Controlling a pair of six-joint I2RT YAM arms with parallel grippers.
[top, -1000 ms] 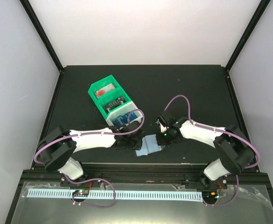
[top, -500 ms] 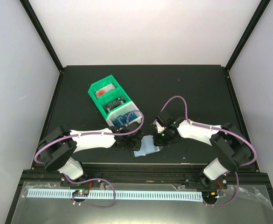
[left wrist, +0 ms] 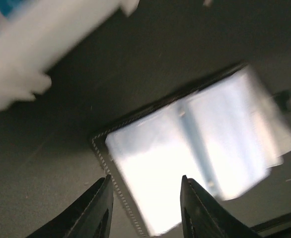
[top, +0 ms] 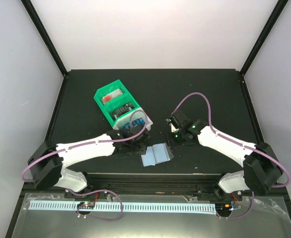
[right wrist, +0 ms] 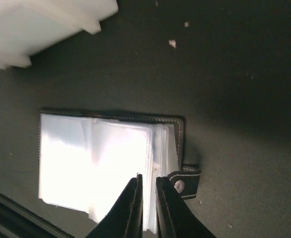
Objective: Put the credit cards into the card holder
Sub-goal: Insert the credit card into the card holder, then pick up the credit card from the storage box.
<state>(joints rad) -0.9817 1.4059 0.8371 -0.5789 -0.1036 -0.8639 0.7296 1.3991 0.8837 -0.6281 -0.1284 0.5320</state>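
Finding: both arms have drawn back from the card holder (top: 155,154) within the last second. It now lies uncovered and spread open, sleeves up, on the worktop (top: 210,99) at lower centre of the top view, with its strap (right wrist: 182,181) flung out to one side.

My left fingers (left wrist: 145,178) are released, well parted and empty above the holder's near corner. My right fingers (right wrist: 148,177) have gone from clenched to barely parted; they grasp nothing.

Judgement: the opening step looks finished and no card is in hand, so fetching one comes next.

Containers:
- The white bin (top: 149,122), just above the holder, holds the blue cards (top: 138,120).
- The green bin (top: 98,99) behind it holds reddish and dark items I cannot identify.
- The holder's sleeves are washed out by glare; I see no card in them.
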